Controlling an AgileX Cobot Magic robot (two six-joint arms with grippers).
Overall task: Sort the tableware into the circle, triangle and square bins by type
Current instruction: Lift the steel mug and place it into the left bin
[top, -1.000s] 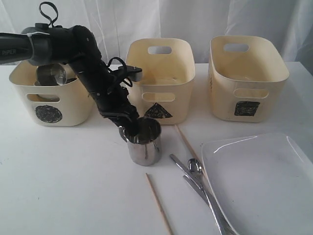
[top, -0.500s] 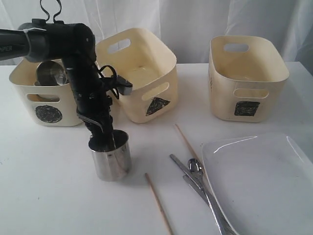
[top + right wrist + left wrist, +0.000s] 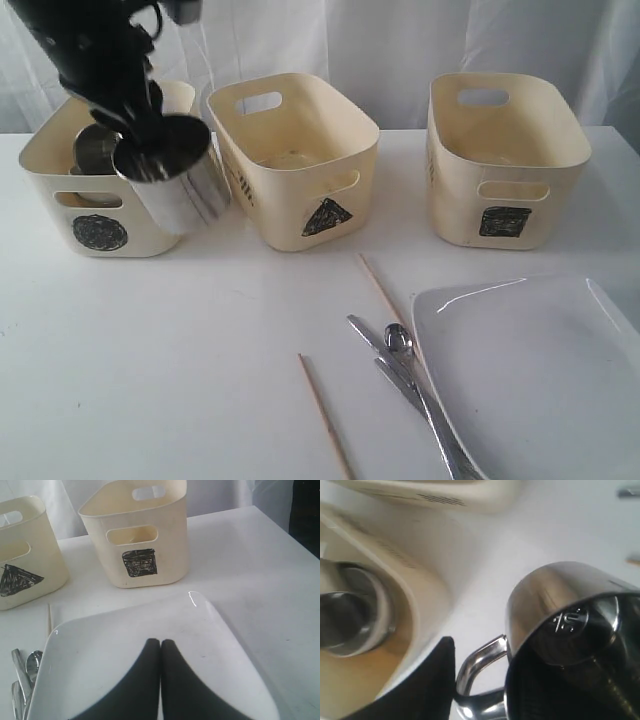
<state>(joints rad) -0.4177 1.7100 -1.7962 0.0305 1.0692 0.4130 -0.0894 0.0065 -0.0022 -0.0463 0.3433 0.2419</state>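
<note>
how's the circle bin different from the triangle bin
The circle bin bears a scribbled circle, the triangle bin a triangle. The circle bin holds steel ware; the triangle bin looks empty. The circle bin faces front squarely; the triangle bin sits turned. Both are cream tubs with oval handle cut-outs.

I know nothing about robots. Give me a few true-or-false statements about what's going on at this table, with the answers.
1. The left hand holds a steel mug in the air next to the circle bin. True.
2. The circle bin is empty. False: steel ware lies inside it.
3. The white plate sits inside one of the bins. False: it lies on the table.
4. The right hand is shut, above the white plate. True.
5. Two chopsticks lie on the table. True.
</note>
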